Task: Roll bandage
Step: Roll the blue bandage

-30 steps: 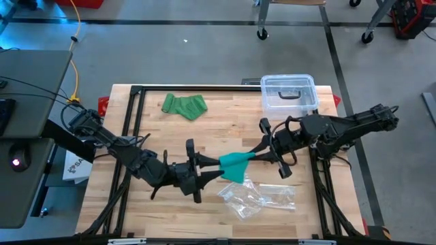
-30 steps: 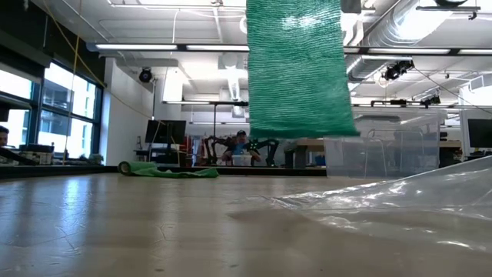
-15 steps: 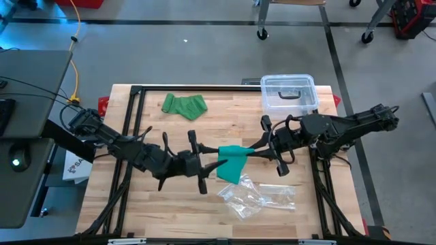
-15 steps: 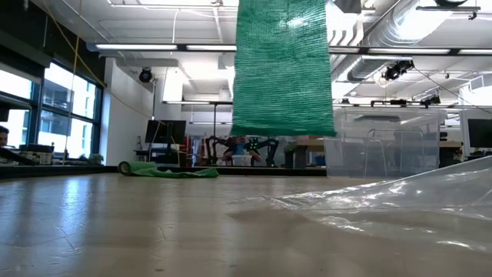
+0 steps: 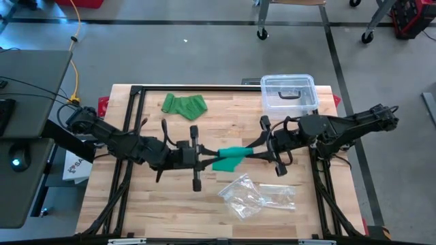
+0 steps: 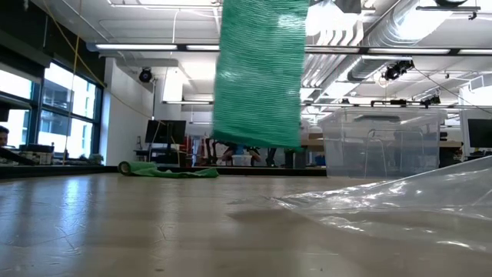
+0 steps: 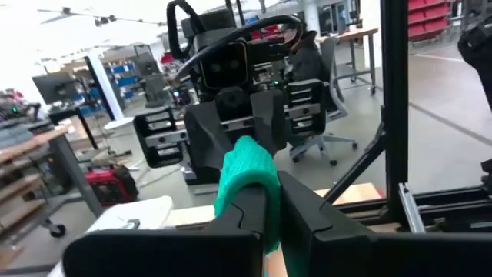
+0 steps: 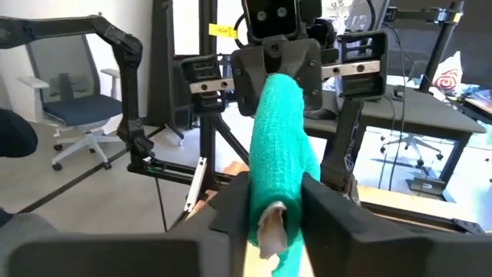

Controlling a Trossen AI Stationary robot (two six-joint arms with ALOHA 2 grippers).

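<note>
A green mesh bandage [image 5: 228, 158] is held in the air over the table's middle, between my two grippers. My left gripper [image 5: 206, 160] is shut on its left end, my right gripper [image 5: 251, 152] opening around its right end. A loose length of it [image 6: 259, 73] hangs down, clear of the table. A second green bandage [image 5: 184, 105] lies crumpled on the table at the far left. My left gripper pinches the bandage's left end [image 7: 244, 181] between its two fingers, coming level from the table's left. The bandage is lifted clear of the table. My right gripper has the bandage's right end [image 8: 277, 188] between its two parted fingers, coming level from the table's right. A white core or tag [image 8: 268, 225] shows between the fingers. The bandage runs away from the fingers toward the left gripper.
A clear plastic bag [image 5: 257, 197] lies crumpled on the table near the front, below the bandage. A clear lidded box [image 5: 289, 93] stands at the far right corner. A black frame [image 5: 129, 122] edges the table.
My left gripper has moved toward the table's far edge and turned about its long axis. The bandage's hanging flap has drawn in and grown narrower, and the bandage has shifted toward the table's left and far side. My right gripper has barely moved.
</note>
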